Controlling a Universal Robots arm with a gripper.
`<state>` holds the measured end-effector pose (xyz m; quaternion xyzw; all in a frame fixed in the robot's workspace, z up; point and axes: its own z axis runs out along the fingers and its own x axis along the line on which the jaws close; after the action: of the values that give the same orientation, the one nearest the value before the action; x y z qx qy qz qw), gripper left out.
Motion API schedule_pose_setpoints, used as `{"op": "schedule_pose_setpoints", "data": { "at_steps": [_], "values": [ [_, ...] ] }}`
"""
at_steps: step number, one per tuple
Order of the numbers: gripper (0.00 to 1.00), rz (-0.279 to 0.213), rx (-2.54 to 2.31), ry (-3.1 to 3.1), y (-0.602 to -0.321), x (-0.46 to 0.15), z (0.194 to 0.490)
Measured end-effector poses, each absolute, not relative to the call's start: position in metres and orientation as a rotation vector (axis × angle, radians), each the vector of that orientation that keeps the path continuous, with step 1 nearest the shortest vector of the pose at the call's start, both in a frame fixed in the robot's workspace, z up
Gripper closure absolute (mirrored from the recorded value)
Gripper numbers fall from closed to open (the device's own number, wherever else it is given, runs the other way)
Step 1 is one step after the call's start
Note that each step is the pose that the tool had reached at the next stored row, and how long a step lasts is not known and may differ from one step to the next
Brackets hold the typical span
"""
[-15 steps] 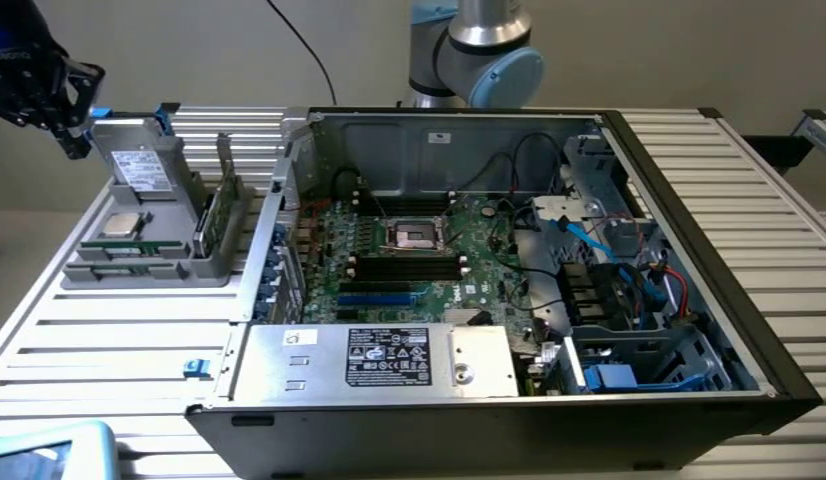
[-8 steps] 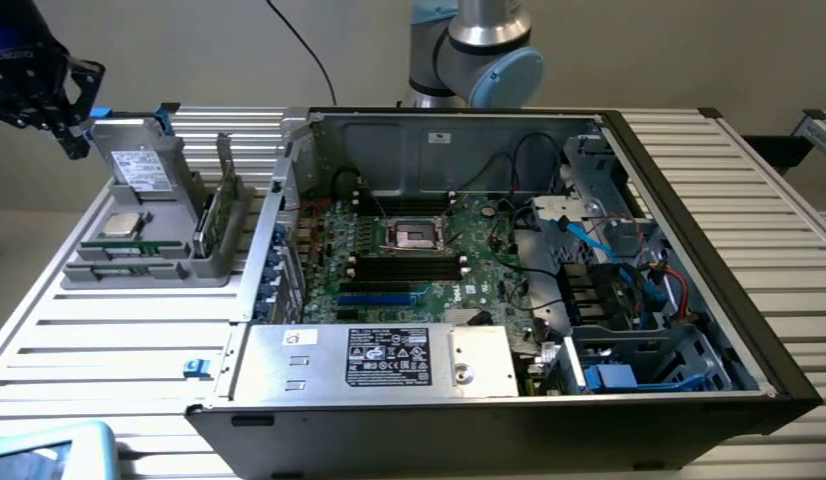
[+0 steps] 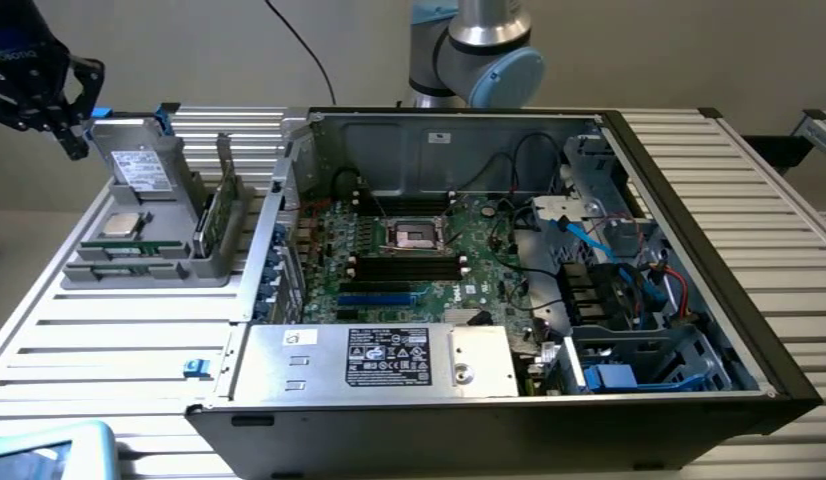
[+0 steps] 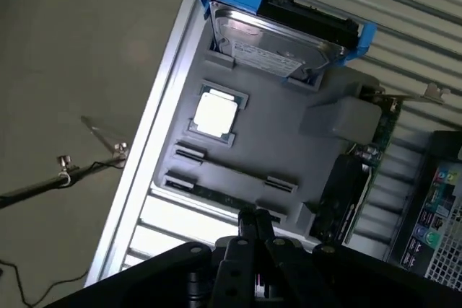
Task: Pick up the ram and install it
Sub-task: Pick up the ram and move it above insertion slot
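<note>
1. Taking the exterior view as a clock face, we see the hand (image 3: 66,125) hanging in the air at about ten o'clock, above the far end of the grey tray (image 3: 146,278) and close to the upright hard drive (image 3: 140,165)
2. In the wrist view the hand (image 4: 253,218) has its fingers pressed together with nothing pinched between them, and we see them touching no part
3. The ram (image 3: 120,268) lies flat in a groove along the near edge of the tray, at six o'clock of the square silver processor chip (image 3: 120,224); in the wrist view we find the same ram (image 4: 220,196) as a thin green strip between its grey clips, with the processor chip (image 4: 215,115) and the hard drive (image 4: 278,45) beyond it
4. The tray rests on the slatted tabletop (image 3: 106,340) at nine o'clock of the open computer case (image 3: 427,150), well apart from the motherboard inside
5. The long black slots (image 3: 406,265) sit in the middle of the case, at six o'clock of the processor socket (image 3: 416,235), and as far as we can tell they carry no stick
6. We judge the task to be at its very start: the ram is not lifted and not even touched, and nothing is installed
7. What is left, as we read it, is the whole job: the grasp of the ram in its groove, the carry across to the case, and the seating in a slot
</note>
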<state>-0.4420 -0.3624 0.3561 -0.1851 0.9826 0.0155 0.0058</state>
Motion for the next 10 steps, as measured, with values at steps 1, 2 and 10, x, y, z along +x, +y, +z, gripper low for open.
{"op": "schedule_pose_setpoints", "data": {
  "at_steps": [1,2,10],
  "values": [
    [0.89,0.049,-0.608,3.070,-0.3624,-0.4420,0.3560],
    [0.89,0.049,-0.635,3.065,-0.3624,-0.4420,0.3559],
    [0.89,0.050,-0.856,3.013,-0.3624,-0.4420,0.3552]
  ]
}}
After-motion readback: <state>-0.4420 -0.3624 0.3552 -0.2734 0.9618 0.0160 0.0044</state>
